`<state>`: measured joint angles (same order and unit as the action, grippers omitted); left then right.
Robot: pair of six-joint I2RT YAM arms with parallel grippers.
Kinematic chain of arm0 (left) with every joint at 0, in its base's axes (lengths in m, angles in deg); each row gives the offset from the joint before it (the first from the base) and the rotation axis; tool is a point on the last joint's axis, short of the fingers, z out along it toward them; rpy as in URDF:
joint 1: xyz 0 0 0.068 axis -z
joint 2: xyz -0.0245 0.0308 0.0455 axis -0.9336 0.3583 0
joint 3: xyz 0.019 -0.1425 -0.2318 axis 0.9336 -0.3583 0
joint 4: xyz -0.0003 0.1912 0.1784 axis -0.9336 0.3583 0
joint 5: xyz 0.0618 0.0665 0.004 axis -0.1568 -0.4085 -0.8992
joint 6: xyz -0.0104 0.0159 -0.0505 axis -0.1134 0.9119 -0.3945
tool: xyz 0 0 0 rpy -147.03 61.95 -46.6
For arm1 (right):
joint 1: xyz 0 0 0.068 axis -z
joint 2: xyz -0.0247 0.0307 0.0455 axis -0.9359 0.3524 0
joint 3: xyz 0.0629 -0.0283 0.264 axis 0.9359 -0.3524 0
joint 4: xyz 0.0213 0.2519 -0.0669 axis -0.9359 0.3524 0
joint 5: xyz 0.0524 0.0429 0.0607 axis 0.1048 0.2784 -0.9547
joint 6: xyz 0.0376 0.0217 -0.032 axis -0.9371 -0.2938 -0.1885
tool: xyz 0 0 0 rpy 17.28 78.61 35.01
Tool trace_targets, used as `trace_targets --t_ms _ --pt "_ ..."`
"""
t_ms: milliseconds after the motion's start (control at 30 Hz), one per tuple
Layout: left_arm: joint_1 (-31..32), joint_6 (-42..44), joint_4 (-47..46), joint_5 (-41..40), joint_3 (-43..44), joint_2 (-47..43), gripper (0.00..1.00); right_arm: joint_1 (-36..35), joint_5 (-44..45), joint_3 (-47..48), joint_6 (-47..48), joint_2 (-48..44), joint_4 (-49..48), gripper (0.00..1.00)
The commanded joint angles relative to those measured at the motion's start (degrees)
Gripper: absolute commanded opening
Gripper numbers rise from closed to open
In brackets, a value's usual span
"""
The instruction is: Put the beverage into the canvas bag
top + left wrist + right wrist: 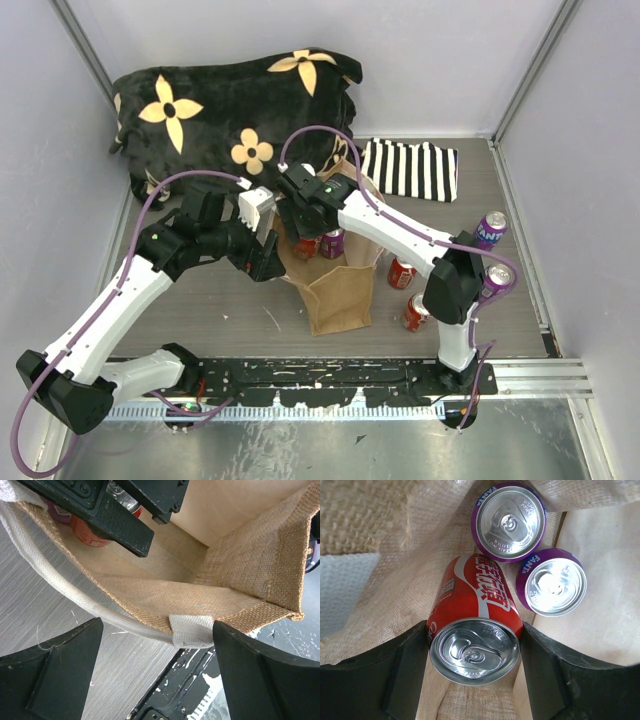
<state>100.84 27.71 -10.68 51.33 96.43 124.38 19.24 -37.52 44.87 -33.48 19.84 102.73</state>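
Note:
The tan jute canvas bag (340,292) stands open at the table's middle. My right gripper (305,238) reaches down into it and is shut on a red cola can (475,612), gripped on both sides near its top (475,665). Two purple Fanta cans (510,522) (551,582) stand upright on the bag's floor beside it. My left gripper (265,255) is open at the bag's left rim. In the left wrist view its fingers (157,675) are spread wide, just short of the cream handle (65,605) and the bag's rim (240,575), touching nothing.
Two purple cans (490,230) (497,280) and two red cans (401,272) (416,313) are on the table right of the bag. A black-and-white striped cloth (410,168) and a black flowered blanket (235,110) lie at the back.

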Motion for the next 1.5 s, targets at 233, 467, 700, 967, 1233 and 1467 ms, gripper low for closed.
trace_targets --t_ms 233,467,700,967,1233,1467 --pt "0.28 -1.50 -1.67 0.84 1.68 -0.68 0.98 -0.21 2.56 1.10 2.13 1.40 -7.05 0.01" --pt "0.24 -1.59 -1.85 1.29 1.09 -1.19 0.98 -0.23 2.76 1.31 5.84 2.01 -8.24 0.01" --pt "0.25 -1.74 -2.01 1.73 0.87 -1.27 0.98 -0.19 1.76 0.12 10.46 1.93 -9.84 0.01" --pt "0.20 -1.70 -1.99 2.07 0.91 -1.24 0.98 -0.23 2.15 -2.14 14.35 2.76 -11.28 0.01" --pt "0.25 -1.68 -2.20 2.41 1.07 -0.77 0.98 -0.10 1.92 -3.92 14.89 4.22 -11.29 0.01" --pt "0.20 -1.68 -2.07 2.60 1.31 -0.56 0.98 0.20 1.15 -6.72 14.44 4.57 -12.40 0.01"
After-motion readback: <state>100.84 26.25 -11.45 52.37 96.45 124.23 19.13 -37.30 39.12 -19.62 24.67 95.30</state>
